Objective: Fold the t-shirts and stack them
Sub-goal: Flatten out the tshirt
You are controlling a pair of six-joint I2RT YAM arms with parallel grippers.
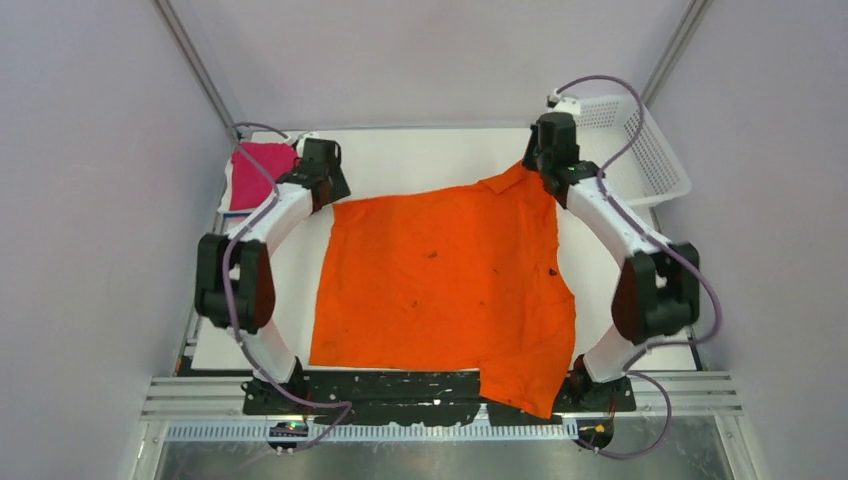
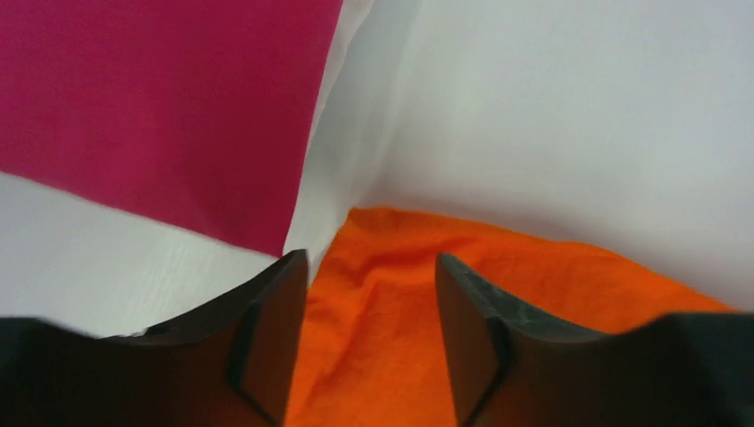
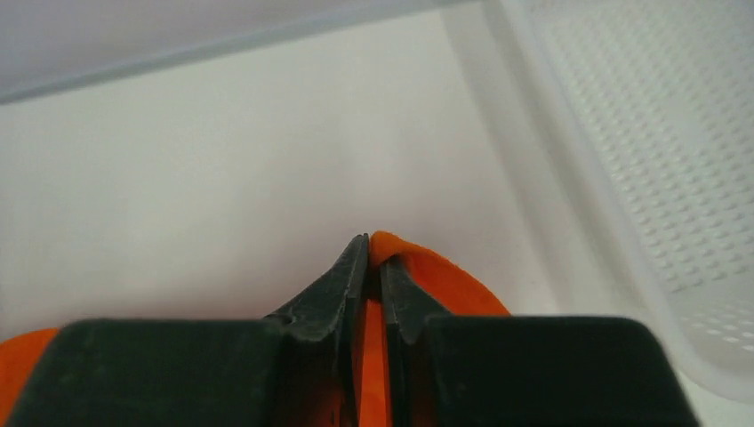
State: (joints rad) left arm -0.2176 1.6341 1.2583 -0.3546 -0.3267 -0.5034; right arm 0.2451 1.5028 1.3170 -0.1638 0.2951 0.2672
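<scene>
The orange t-shirt [image 1: 440, 280] lies spread out across the middle of the white tabletop [image 1: 420, 155], mostly flat with light creases. Its near right corner spills over the front edge onto the dark base plate. At the far right corner of the shirt, the right tool [image 3: 372, 253] has its two fingers pressed together on a peak of orange cloth, a thin fold of it showing between the tips, and that corner pulls up into a point. Just to its right sits the white lattice basket [image 1: 655, 160], hard against the tabletop's far right side. On the other side, the left tool [image 2: 371, 267] hovers at the shirt's far left corner with its jaws standing well apart. Orange fabric shows between and below them, and I cannot tell whether the tips touch it. The magenta t-shirt [image 1: 258, 172] rests as a small neat patch at the far left of the tabletop, just beside the left tool and apart from the orange one.
</scene>
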